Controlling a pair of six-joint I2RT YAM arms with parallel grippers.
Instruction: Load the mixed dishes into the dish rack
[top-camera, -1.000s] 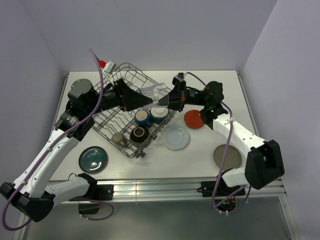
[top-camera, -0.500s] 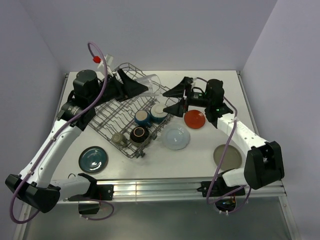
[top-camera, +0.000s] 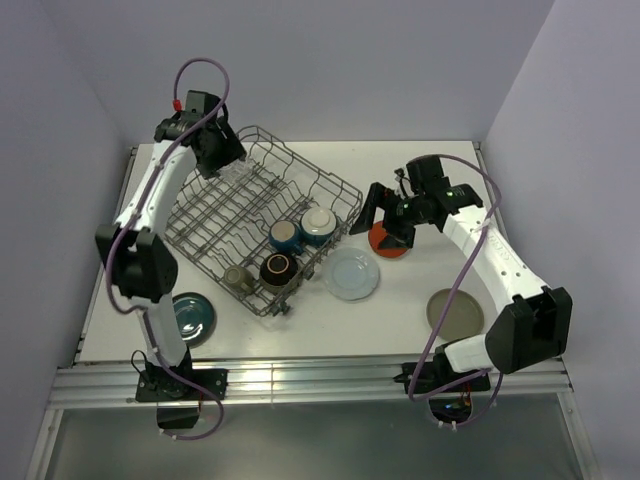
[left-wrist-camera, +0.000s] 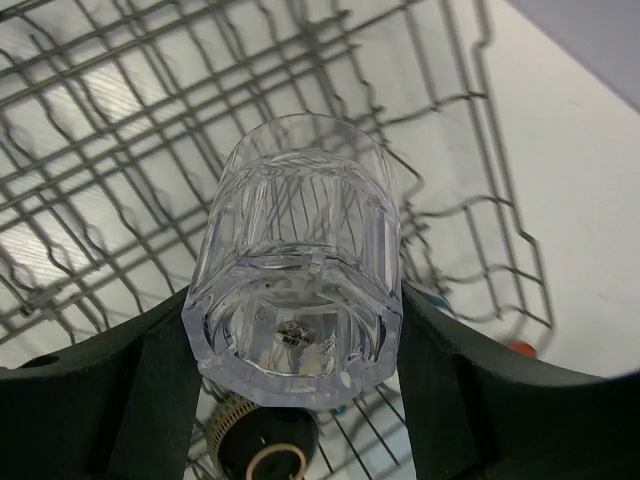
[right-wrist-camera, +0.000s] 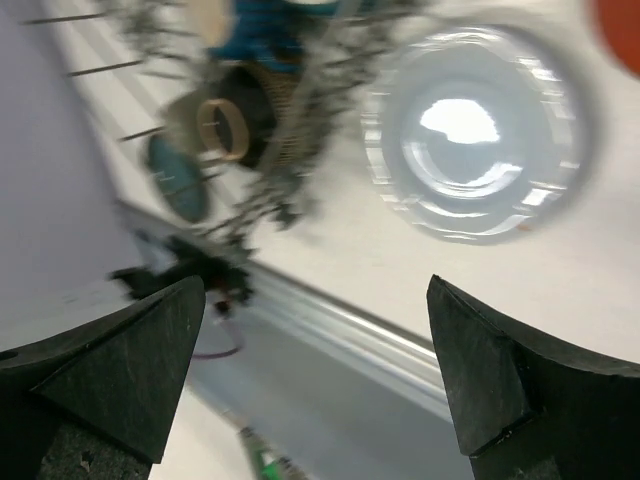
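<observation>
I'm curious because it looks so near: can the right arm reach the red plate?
Probably yes: its open, empty pincer hangs high above the table, not far from the red plate, with nothing in between.

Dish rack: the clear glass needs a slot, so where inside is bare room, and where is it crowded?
The grey wire dish rack is bare along its far and left tine rows, from the left claw holding the clear glass down to the small tan bowl. Its near-right corner is crowded: two blue cups and a dark bowl.
</observation>
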